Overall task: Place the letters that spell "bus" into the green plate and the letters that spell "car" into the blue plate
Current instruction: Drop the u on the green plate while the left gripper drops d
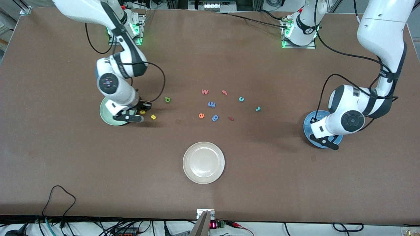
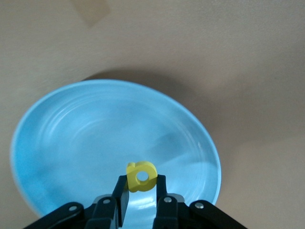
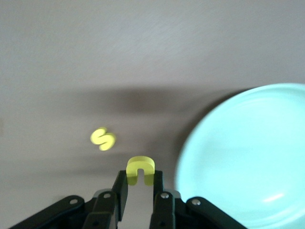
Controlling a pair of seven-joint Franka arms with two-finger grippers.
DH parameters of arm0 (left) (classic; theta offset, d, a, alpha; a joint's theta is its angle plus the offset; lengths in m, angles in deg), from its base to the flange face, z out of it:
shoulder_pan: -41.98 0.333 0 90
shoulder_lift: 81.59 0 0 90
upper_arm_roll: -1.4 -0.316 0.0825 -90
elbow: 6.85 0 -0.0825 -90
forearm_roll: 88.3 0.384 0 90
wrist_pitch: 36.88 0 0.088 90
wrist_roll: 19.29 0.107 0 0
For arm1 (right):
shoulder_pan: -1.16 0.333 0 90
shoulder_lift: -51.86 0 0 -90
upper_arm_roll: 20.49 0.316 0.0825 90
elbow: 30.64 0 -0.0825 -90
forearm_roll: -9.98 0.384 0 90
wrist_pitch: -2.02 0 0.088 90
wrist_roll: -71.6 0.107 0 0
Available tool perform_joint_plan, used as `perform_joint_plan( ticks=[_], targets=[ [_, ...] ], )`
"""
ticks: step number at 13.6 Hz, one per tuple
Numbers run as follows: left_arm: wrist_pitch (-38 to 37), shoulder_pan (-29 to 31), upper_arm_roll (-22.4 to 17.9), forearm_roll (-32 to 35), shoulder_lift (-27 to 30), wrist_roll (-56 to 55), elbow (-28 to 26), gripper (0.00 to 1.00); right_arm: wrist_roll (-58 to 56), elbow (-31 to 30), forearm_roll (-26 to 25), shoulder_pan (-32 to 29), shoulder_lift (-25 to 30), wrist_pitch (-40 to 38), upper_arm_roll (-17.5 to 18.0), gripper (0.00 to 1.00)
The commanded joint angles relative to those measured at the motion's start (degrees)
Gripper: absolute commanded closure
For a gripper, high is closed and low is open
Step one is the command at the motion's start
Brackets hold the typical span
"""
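Note:
My right gripper (image 3: 140, 180) is shut on the yellow u (image 3: 140, 170), low over the table just beside the rim of the green plate (image 3: 248, 157). The yellow s (image 3: 103, 138) lies on the table close by, and the green b (image 1: 167, 99) lies a little farther from the front camera. My left gripper (image 2: 142, 185) is shut on the yellow a (image 2: 141, 176) and hangs over the blue plate (image 2: 95, 133), at the left arm's end of the table. The teal c (image 1: 241, 98) and teal r (image 1: 258, 108) lie mid-table.
Loose letters lie mid-table: a pink w (image 1: 204, 91), a red t (image 1: 224, 92), a blue m (image 1: 211, 104), an orange e (image 1: 201, 115), a blue p-shaped letter (image 1: 215, 117) and a small red piece (image 1: 231, 118). A white plate (image 1: 203, 162) sits nearer the front camera.

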Motion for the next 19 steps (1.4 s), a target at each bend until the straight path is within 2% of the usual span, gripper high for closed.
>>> perform_joint_plan(
  ticks=[1,2,3,4,6,7,8,9,11,13,14,15,16,17,19],
  targets=[
    [2.6,0.7,0.8,1.4,1.0,0.2,-2.9,0.7,-8.5,-1.5,-0.8,-5.8,3.1,-3.5,0.6,1.0],
    [2.5,0.8,0.9,1.4,1.1,0.0,-3.0,0.36,-11.4,-1.7,-0.8,-8.2,2.9,-4.3,0.6,1.0],
    [1.7,0.7,1.3,1.4,1.7,-0.3,-2.9,0.06,-13.0,-2.3,-0.8,-9.9,2.6,-4.3,0.6,1.0],
    [-0.3,0.5,1.8,1.4,3.2,-0.3,-2.7,0.0,-14.5,-2.8,-0.8,-10.9,2.5,-4.3,0.6,1.0],
    [-6.0,0.2,4.4,0.9,6.0,-1.8,-1.5,0.0,-16.2,-3.0,-0.8,-12.6,1.4,-4.3,0.6,0.99],
    [-7.7,0.2,5.2,0.7,6.7,-3.2,-1.2,0.0,-16.1,-3.0,-0.8,-12.6,0.9,-4.3,0.6,0.87],
    [-8.7,0.2,6.9,0.6,7.3,-5.2,-1.2,0.0,-16.1,-2.9,-0.8,-12.6,0.5,-4.1,0.6,0.73],
    [-10.0,0.5,9.5,0.6,7.5,-8.8,-1.3,0.0,-16.1,-2.9,-0.8,-12.6,0.2,-3.9,0.6,0.48],
    [-11.5,0.5,16.1,0.6,7.3,-19.6,-1.8,0.0,-16.2,-2.8,-0.8,-12.6,0.2,-3.8,0.6,0.16],
    [-9.4,-0.1,20.1,0.6,5.7,-23.7,-2.1,0.0,-16.3,-2.4,-0.8,-12.5,0.7,-4.0,0.6,0.14],
    [-5.9,-0.2,21.3,0.6,5.1,-24.0,-3.8,0.0,-16.3,-2.2,-0.8,-12.4,1.3,-4.0,0.7,0.14],
    [0.1,-0.3,21.6,0.6,5.0,-24.6,-7.1,0.0,-16.2,-1.6,-0.8,-12.1,1.7,-4.1,1.1,0.14],
    [7.2,-0.4,21.6,0.6,5.1,-24.9,-11.4,0.08,-15.7,-1.2,-0.8,-11.3,1.7,-3.8,1.3,0.15],
    [14.3,-0.4,21.6,0.7,4.9,-25.1,-15.3,0.15,-15.4,0.0,-0.6,-9.7,1.7,-3.7,1.3,0.2],
    [20.5,-0.8,21.5,1.2,3.1,-25.0,-18.1,0.29,-14.9,3.1,-0.6,-7.1,0.6,-3.6,1.3,0.42]
  ],
)
